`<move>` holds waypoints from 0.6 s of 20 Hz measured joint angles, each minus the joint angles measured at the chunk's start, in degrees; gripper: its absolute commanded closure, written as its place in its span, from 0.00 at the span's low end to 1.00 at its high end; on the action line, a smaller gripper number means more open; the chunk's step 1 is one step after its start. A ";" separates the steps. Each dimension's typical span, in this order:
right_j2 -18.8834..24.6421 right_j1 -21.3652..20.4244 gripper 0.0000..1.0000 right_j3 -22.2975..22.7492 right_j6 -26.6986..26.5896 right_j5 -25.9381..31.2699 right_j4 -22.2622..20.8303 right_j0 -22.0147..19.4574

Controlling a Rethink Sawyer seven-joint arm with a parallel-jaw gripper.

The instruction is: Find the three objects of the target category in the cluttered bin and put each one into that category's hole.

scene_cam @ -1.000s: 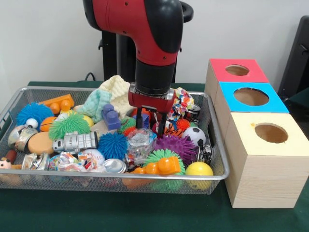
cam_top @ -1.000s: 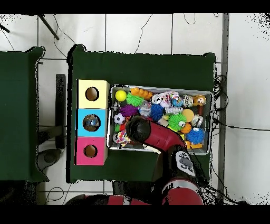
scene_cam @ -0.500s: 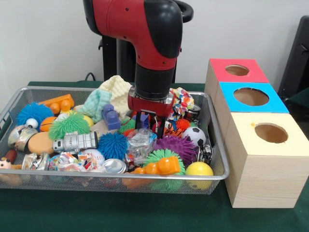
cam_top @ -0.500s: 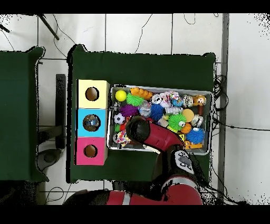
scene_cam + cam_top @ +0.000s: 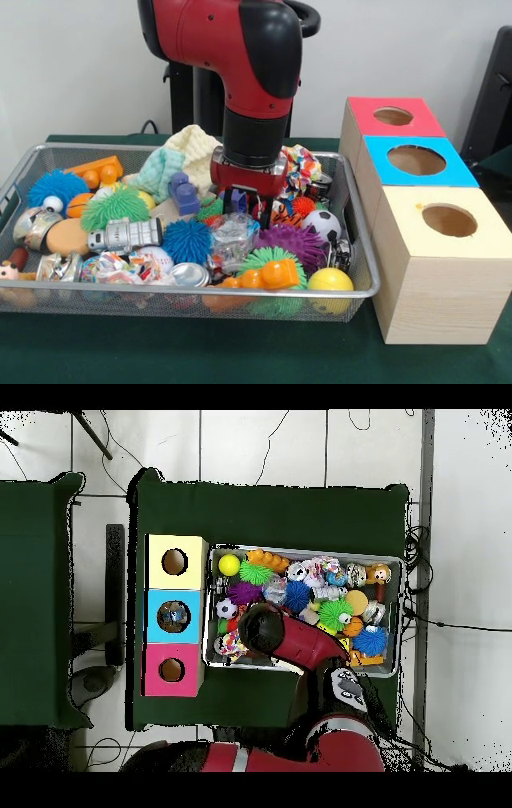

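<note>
The silver wire-mesh bin holds a heap of toys; it also shows in the overhead view. My gripper hangs straight down into the bin's middle right, open, with its fingers spread among the toys. A blue piece and an orange striped toy lie at the fingertips. A crumpled clear wrapper and a purple spiky ball lie just in front. In the overhead view the arm covers the gripper.
Three wooden boxes with round holes stand beside the bin: red top, blue top, pale yellow top. Also in the bin are a soccer ball, a yellow ball, a blue spiky ball and a knitted cloth.
My gripper has sunk a little lower into the toys at the same spot. The toys have not visibly shifted.
</note>
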 measured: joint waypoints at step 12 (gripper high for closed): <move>-0.26 0.01 0.00 -2.53 0.00 0.02 -0.02 1.48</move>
